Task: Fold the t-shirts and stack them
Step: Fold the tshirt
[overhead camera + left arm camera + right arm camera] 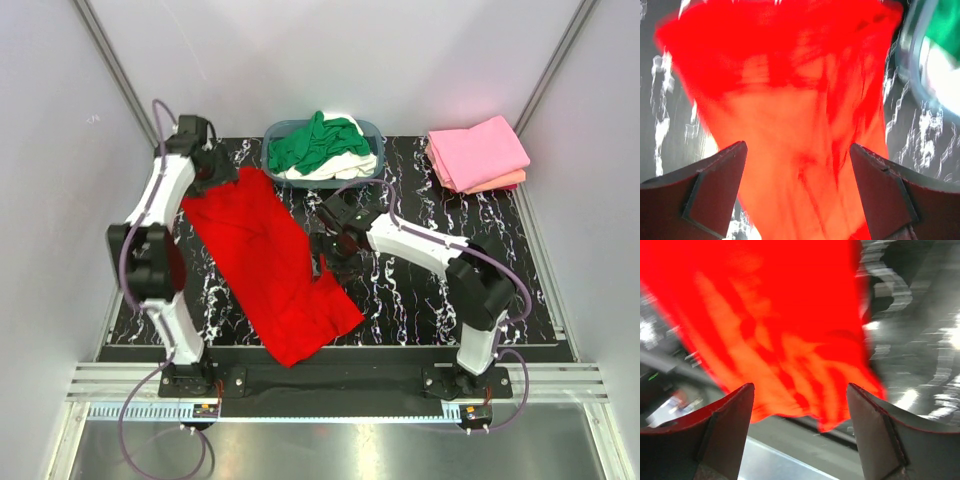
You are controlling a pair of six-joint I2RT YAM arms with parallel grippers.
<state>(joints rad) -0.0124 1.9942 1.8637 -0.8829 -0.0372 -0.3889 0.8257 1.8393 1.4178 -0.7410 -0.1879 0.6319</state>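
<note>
A bright red t-shirt (268, 262) lies spread out diagonally across the left half of the table, with its near end hanging over the front edge. My left gripper (222, 172) is open over the shirt's far left corner. In the left wrist view (797, 145) the red cloth (790, 100) fills the space between and beyond the spread fingers. My right gripper (325, 262) is open at the shirt's right edge. In the right wrist view (800, 385) the red cloth (765, 315) lies just ahead of the spread fingers. Green and white shirts (320, 145) are heaped in the basket. A folded pink shirt (478, 150) lies on a salmon one (500, 182) at the far right.
The blue-grey basket (372, 130) stands at the back centre and also shows in the left wrist view (905, 60). The table has a black marbled top (420, 300). A metal rail (340, 375) runs along its front edge. Both wrist views are blurred.
</note>
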